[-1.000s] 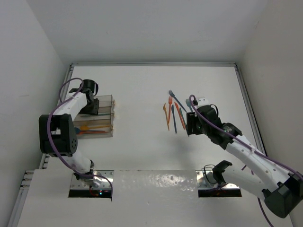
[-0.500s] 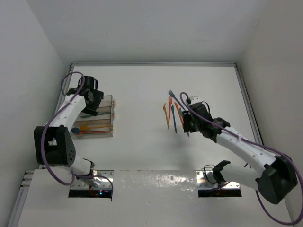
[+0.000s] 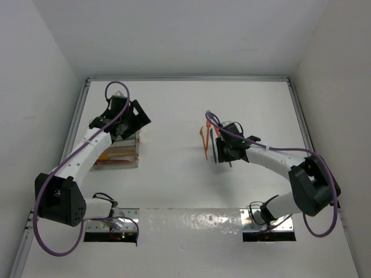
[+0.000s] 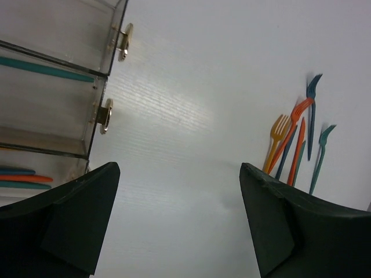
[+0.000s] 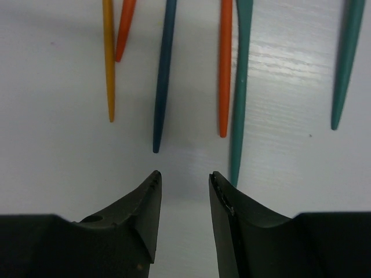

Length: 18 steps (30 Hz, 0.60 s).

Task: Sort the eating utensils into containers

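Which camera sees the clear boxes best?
Left wrist: the containers are close, with a teal utensil inside showing. From above they look small, partly under the left gripper. Right wrist misses them.

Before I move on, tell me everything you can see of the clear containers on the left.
The containers are a block of clear, glossy plastic bins side by side on the white table, near its left edge. Two brass-coloured knobs sit on their end walls. One bin holds a teal utensil; the nearest holds orange, blue and teal utensils. From above, the left arm hides the far bins.
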Each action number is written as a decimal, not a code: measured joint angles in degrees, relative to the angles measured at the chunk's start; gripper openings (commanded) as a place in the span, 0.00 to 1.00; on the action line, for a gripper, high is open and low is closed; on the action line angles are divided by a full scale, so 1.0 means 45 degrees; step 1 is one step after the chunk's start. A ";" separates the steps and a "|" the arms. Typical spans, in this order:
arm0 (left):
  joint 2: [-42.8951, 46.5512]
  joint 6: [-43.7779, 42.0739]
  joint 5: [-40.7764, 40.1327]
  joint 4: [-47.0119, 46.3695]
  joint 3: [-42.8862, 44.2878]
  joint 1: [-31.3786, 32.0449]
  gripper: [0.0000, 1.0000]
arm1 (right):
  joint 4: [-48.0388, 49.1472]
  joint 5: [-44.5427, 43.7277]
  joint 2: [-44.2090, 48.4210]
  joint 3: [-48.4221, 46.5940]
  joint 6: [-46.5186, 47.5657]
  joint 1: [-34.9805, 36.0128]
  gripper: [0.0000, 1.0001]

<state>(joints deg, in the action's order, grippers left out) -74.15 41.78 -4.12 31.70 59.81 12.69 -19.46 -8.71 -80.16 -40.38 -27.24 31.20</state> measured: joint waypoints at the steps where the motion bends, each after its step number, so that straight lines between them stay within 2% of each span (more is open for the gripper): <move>1: 0.0000 -0.0257 0.0131 -0.0034 -0.0083 0.0044 0.83 | 0.0053 0.0087 -0.0321 -0.0180 -0.0044 0.0000 0.38; 6: 0.0005 -0.1195 0.0743 -0.0063 -0.0199 0.0466 0.84 | 0.0432 0.0423 -0.1855 -0.1083 -0.0335 0.0000 0.38; 12: 0.0005 -0.1812 0.1316 -0.0141 -0.0369 0.0607 0.84 | 0.0612 0.0267 -0.3483 -0.1909 -0.0665 0.0000 0.33; 16: 0.0005 -0.2093 0.1540 -0.0146 -0.0491 0.0607 0.84 | 0.0651 0.0019 -0.4114 -0.2302 -0.0850 0.0000 0.24; 18: 0.0005 -0.2239 0.1710 -0.0160 -0.0559 0.0607 0.84 | 0.0680 -0.0126 -0.4279 -0.2404 -0.0933 0.0000 0.16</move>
<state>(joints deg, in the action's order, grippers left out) -74.13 31.70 3.57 30.98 57.30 15.42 -16.40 -9.28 -99.42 -51.20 -31.44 31.20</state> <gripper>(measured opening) 0.839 0.205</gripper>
